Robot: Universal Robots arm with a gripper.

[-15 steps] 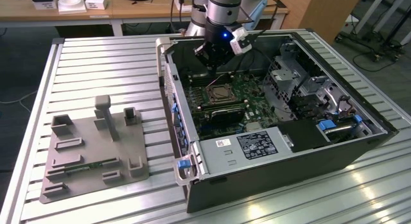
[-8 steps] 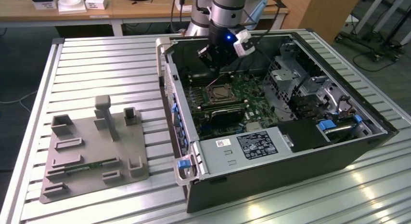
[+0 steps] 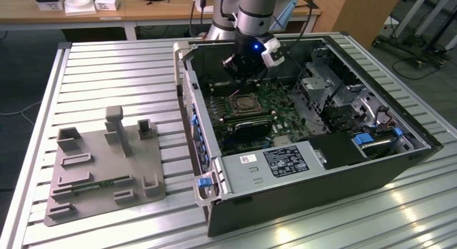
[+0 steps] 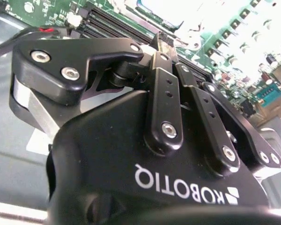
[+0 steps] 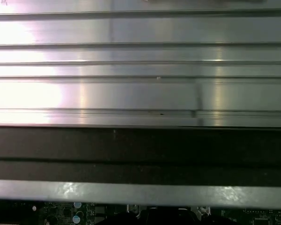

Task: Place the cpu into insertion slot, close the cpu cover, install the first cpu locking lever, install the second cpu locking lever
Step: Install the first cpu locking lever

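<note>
A ribbed aluminium surface [image 3: 107,72] is recorded as the base of the scene, seen again as bright slats in the first wrist view. The open computer case [image 3: 314,168] is taken as landmark; it lies on its side on the surface. Just beside the case, toward the exterior view's left, a grey fixture plate [image 3: 100,174] with upright pegs and pockets is listed. Inside the case a green circuit board [image 3: 286,120] is laid flat. The arm [image 3: 253,13] is entered from above the case's far wall, with the pincer [image 3: 243,77] held low inside the case over the board. In the second wrist view the pincer [image 4: 160,40] is seen with its black fingers [image 4: 165,98] drawn together to a narrow tip, and nothing is seen held between them. The insertion slot [image 3: 245,104] is placed in the middle of the board, near and just below the pincer tip. A pale square, judged to be the cpu [image 3: 247,105], is seen seated in the slot, framed by a metal rim judged to be the cpu cover; whether the frame is fully shut cannot be told. The cpu is judged light, rigid, smooth and fragile, best taken by opposite edges; the cover is judged thin, stiff and springy, best pushed at its free edge.
</note>
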